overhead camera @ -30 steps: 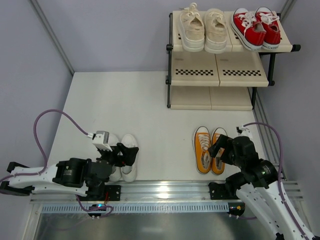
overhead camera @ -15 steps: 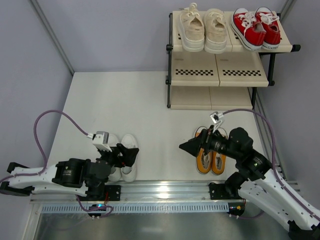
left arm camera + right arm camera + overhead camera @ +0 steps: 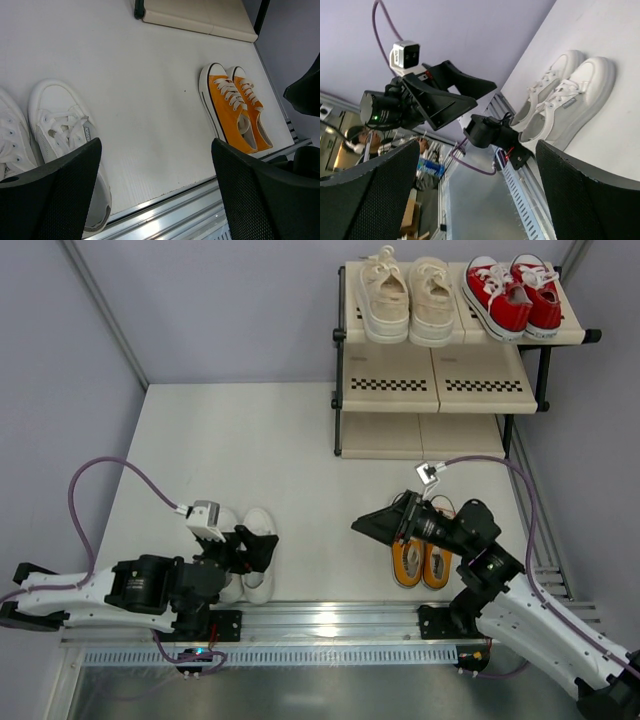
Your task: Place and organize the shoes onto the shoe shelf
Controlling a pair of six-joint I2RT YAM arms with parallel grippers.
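Top external view: my left end effector (image 3: 252,543) gapes wide and empty over the white lace-up sneakers (image 3: 259,583) at the white desk's (image 3: 250,440) near edge. My right end effector (image 3: 383,524), likewise open and empty, hovers beside the orange canvas sneakers (image 3: 408,562). Each is poised, I judge, to carry its pair to the cream three-tier shoe shelf (image 3: 440,390) at the far-right corner.

The right pincer (image 3: 368,526) hangs open over the counter (image 3: 250,450), pointing toward the left pincer (image 3: 256,546). The orange shoes (image 3: 406,562) lie just behind and beneath it. The left pincer, also open, hovers above the white shoes (image 3: 258,585). Well beyond both, the shoe shelf (image 3: 390,392) carries cream shoes (image 3: 408,302) and red shoes (image 3: 512,298) on top.
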